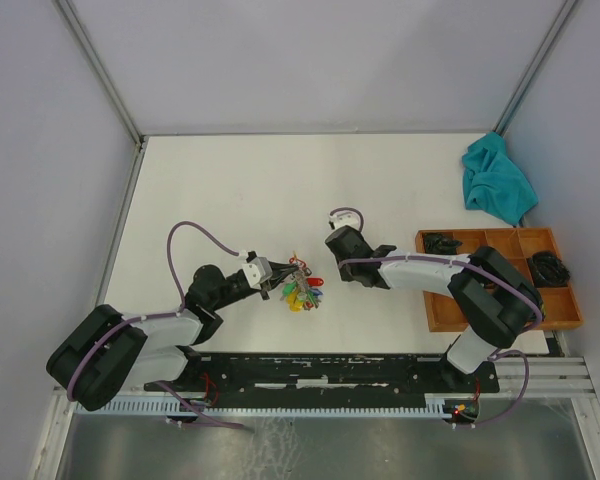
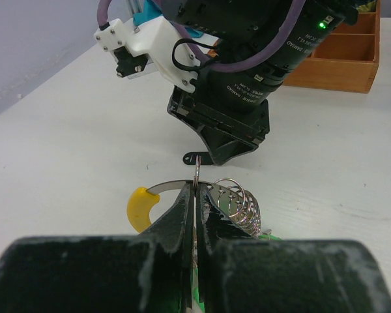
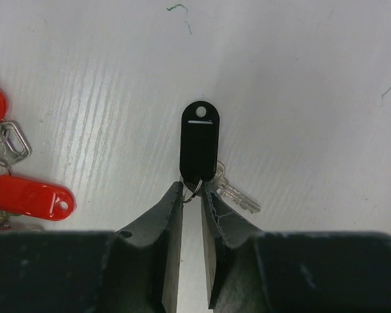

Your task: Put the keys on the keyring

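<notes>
Where the two arms meet near the middle of the table, the keyring is pinched edge-on between the closed fingers of the left gripper. It is a thin silvery band, with a yellow plastic tag on one side and a cluster of small wire rings on the other. From above, its tags read as a red, yellow, green and blue bunch just beyond the fingertips.

Near it, to the right, the black-tagged key lies flat on the table. Its oblong black tag has a round hole and a pale slot, and a small split ring joins it to a silvery toothed blade. The right gripper points down at it, fingers narrowly parted with the split ring between the tips. Whether they press on it cannot be told. Red tags of the bunch show at the left edge of that view, cut off.

The table is matt white and faintly streaked, with small green marks. Plain pale grey walls, framed by metal rails, close it on three sides. At right stands a compartmented wooden tray, partly hidden by the right arm, holding dark items too small to identify. Behind it lies a crumpled teal cloth.

A loose green-headed key cannot be distinguished from the green tags of the bunch. In the top view the black-tagged key is hidden under the right gripper.
</notes>
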You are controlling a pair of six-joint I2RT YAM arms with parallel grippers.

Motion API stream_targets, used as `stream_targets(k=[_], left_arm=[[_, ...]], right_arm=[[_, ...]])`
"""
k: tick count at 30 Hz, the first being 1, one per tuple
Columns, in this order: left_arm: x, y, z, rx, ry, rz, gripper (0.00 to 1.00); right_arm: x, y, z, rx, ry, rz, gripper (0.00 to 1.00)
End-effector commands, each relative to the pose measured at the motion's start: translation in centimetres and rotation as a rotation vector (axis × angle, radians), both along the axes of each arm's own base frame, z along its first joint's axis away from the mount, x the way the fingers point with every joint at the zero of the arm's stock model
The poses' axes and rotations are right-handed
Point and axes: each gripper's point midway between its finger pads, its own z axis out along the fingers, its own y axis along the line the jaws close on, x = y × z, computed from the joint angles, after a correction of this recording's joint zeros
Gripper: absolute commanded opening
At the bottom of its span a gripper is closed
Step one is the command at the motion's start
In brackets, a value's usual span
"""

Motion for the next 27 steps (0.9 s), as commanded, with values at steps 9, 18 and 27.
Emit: stream_targets(k=[9,18,27], left_arm=[[0.0,-0.3,2.4,-0.063,-0.054,-0.008,0.03],[0.1,-0.3,2.4,-0.061,-0.051,-0.008,0.03],[0.1,-0.4,2.4,-0.06,-0.048,-0.009,0.03]], right_arm=[[1.4,-0.2,1.0,0.038,-0.054,-0.077,0.24],[1.8,0.0,0.8,0.057,-0.058,-0.086,0.25],[2.4,0.0,0.5,0.057,-0.059,-0.108,0.24]])
